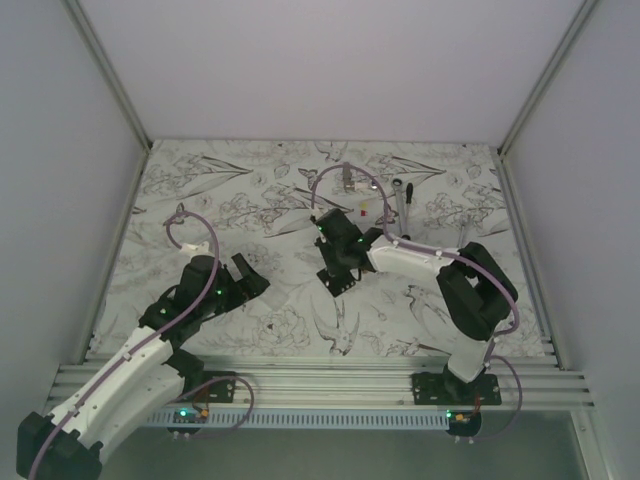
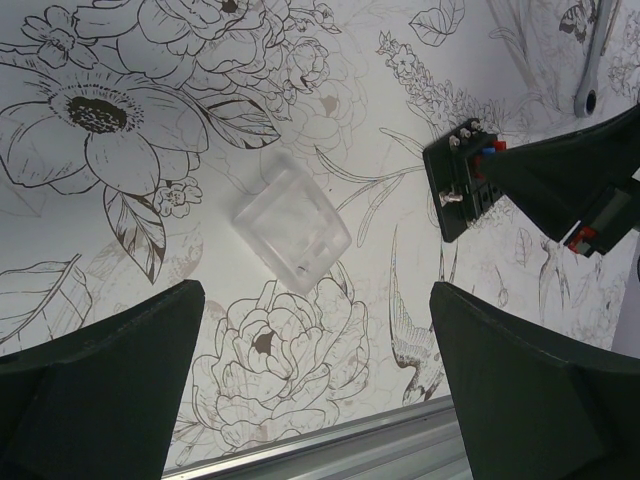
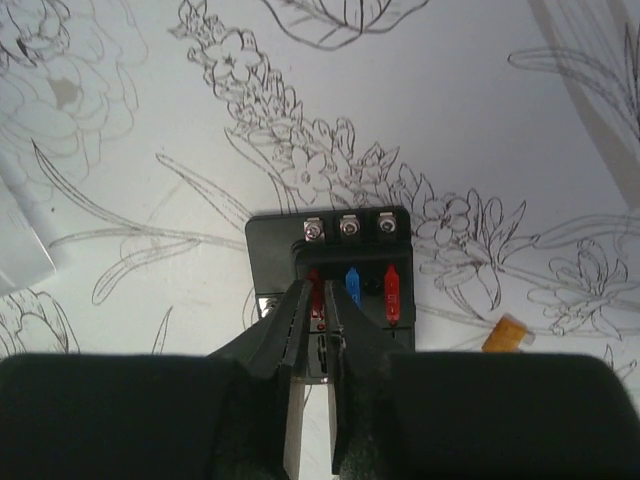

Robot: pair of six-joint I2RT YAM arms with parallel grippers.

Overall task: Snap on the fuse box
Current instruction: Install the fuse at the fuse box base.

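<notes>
While the right gripper (image 3: 320, 297) is hovering over the one fuse box (image 3: 345, 240) near the middle of the table (image 1: 200, 190), its jaws are standing narrow astride a red fuse (image 3: 314, 278); whether they are pinching it I cannot tell. Three fuses are sitting in the box's row: two red and one blue fuse (image 3: 352, 285). One clear cover (image 2: 292, 225) is lying toward the left edge from the box, under the left gripper (image 1: 252, 275), whose jaws are gaping wide, holding nothing. One orange fuse (image 3: 503, 335) is lying loose just beside the box, and one ratchet wrench (image 1: 402, 205) nearer the far edge.

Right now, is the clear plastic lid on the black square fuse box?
No, the clear plastic lid lies apart from the black square fuse box.
</notes>
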